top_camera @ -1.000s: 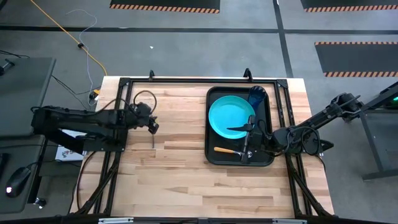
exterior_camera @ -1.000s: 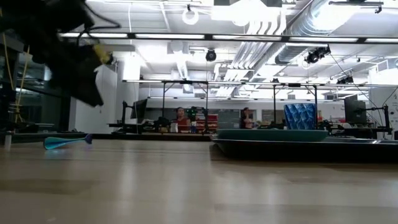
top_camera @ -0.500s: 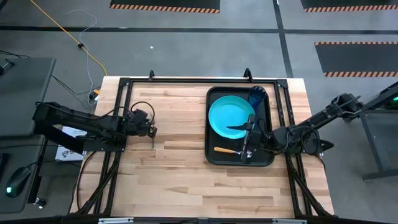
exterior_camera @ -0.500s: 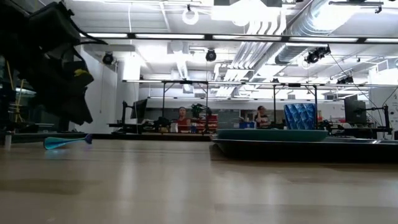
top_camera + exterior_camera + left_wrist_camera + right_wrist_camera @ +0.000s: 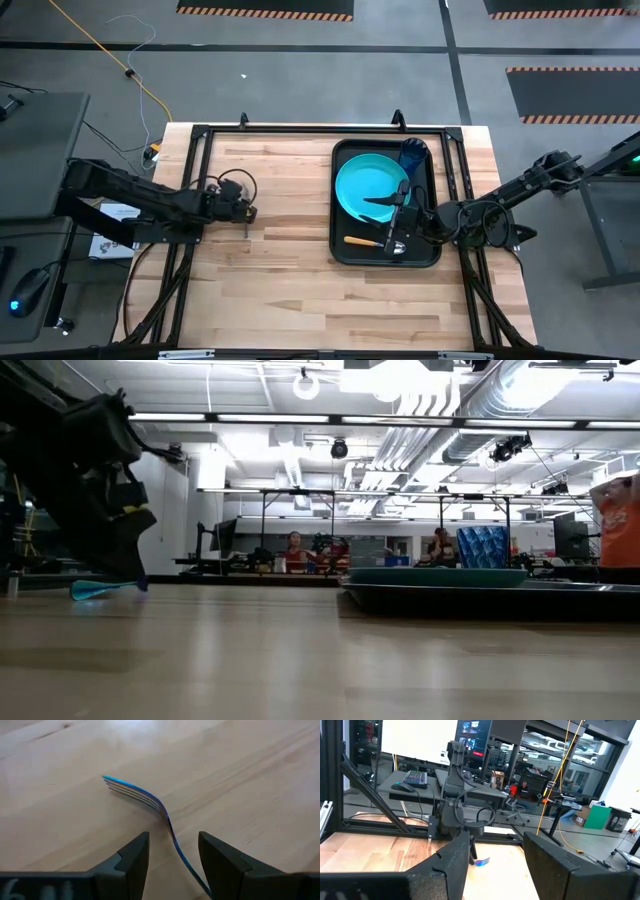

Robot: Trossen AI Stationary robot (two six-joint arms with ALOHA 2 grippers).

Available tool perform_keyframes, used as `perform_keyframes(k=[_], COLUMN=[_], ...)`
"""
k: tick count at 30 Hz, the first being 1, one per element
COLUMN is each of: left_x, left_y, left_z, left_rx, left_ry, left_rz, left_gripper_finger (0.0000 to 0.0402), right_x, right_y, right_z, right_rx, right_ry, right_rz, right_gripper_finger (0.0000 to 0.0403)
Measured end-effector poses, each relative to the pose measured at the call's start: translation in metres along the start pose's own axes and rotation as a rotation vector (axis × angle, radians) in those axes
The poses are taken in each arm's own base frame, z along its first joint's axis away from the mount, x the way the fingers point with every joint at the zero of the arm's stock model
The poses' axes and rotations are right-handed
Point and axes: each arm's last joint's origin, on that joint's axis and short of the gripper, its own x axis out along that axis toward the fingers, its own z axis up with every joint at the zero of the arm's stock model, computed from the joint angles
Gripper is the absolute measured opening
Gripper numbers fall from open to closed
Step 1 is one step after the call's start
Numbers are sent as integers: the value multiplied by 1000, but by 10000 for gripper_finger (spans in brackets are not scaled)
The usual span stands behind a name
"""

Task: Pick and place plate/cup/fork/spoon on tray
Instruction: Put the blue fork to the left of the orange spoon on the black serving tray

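left gripper point(image 5: 172, 865) lowered, astride | thin curved fork point(image 5: 145, 805) | wood table point(image 5: 280, 270)

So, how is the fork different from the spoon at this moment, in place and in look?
The fork lies on the bare wooden table, while the spoon lies inside the black tray. The fork is bluish all over; the spoon has an orange handle and a silver bowl. The open left gripper straddles the fork's handle; the open right gripper hangs above the spoon. Both are slim utensils but the spoon lies flat and the fork rests on its side edge.
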Motion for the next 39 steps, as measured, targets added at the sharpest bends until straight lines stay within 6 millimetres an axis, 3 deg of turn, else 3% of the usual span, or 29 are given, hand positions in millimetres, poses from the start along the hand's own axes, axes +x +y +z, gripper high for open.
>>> perform_keyframes(k=[11,23,33,39], left_x=[12,13,-3,-13], left_y=[-7,-13,-43,-55], left_z=[-6,-3,33,44], left_rx=[32,176,413,537], left_ry=[12,0,-132,-220], left_rz=[33,-5,-34,-24], left_gripper_finger=[148,7,3,2], right_x=[0,0,0,0], right_y=[0,0,0,0], right_z=[0,0,0,0], right_rx=[5,5,5,5], right_ry=[0,0,0,0], right_rz=[0,0,0,0], right_gripper_finger=[178,178,178,178])
